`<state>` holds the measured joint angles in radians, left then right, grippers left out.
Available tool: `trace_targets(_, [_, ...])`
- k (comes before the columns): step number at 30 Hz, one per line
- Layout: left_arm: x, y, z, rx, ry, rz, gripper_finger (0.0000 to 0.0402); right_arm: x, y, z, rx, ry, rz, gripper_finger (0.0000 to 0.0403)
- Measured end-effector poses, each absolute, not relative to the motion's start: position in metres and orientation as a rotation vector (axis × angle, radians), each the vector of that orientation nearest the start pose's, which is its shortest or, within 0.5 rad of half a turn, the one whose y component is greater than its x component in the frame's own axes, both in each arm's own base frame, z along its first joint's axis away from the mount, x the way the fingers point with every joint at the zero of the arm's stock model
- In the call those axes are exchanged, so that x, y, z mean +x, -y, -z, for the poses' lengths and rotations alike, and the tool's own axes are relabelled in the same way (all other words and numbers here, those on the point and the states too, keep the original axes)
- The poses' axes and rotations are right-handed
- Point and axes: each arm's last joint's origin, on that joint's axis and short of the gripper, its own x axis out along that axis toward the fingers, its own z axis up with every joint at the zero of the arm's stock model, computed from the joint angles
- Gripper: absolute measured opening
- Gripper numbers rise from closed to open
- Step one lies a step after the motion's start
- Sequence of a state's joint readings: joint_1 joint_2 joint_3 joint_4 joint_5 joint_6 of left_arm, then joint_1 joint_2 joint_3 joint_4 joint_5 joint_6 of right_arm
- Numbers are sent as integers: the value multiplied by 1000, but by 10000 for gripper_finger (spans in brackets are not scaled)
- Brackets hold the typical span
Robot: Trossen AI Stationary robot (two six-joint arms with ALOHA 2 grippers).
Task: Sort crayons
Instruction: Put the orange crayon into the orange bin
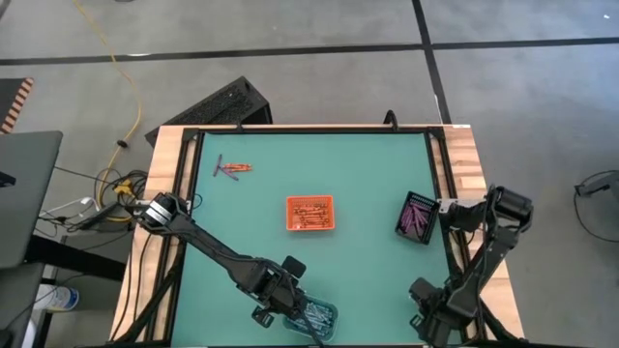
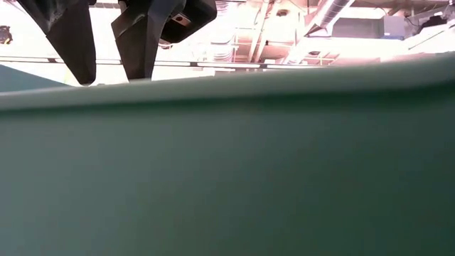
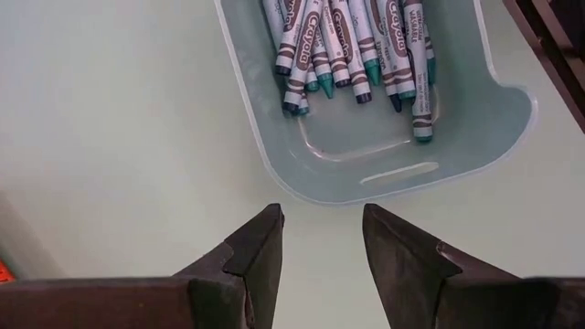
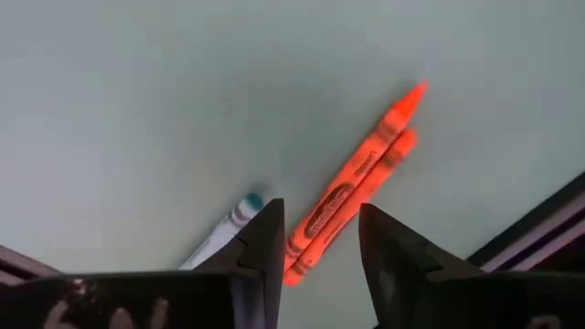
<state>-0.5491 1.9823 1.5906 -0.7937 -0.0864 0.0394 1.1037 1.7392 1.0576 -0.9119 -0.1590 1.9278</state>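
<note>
the right gripper (image 4: 315, 242), fingers parted and holding nothing, hovers over two orange crayons (image 4: 352, 196). they lie side by side straight ahead, long axes running away between its fingers.

Two dark, matte, six-joint arms; left arm (image 1: 208, 246) slim, rounded joints; right arm (image 1: 484, 251) alike. Fingers (image 3: 251, 260) black, wedge-shaped, tapering to blunt tips.

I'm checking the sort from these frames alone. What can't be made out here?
- Loose crayons at the table's far left: high view, too small to count.
- Teal tray: left wrist view, its far end and the crayons' upper parts cut off by the edge.
- Blue-tipped crayon: right wrist view, lower part hidden behind the right gripper.
- Table contents: low view, blocked by a green surface.
</note>
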Motion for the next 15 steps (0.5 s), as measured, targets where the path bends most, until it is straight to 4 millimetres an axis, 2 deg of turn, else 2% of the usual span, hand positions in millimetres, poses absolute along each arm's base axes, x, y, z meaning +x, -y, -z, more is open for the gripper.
trace_targets(5, [352,213,-218,407,-1129,429,142,130,-259,-155,620,-1695,677,134])
trace_targets(15, [352,212,-218,408,-1129,430,142,132,-263,-155,653,-1668,639,133])
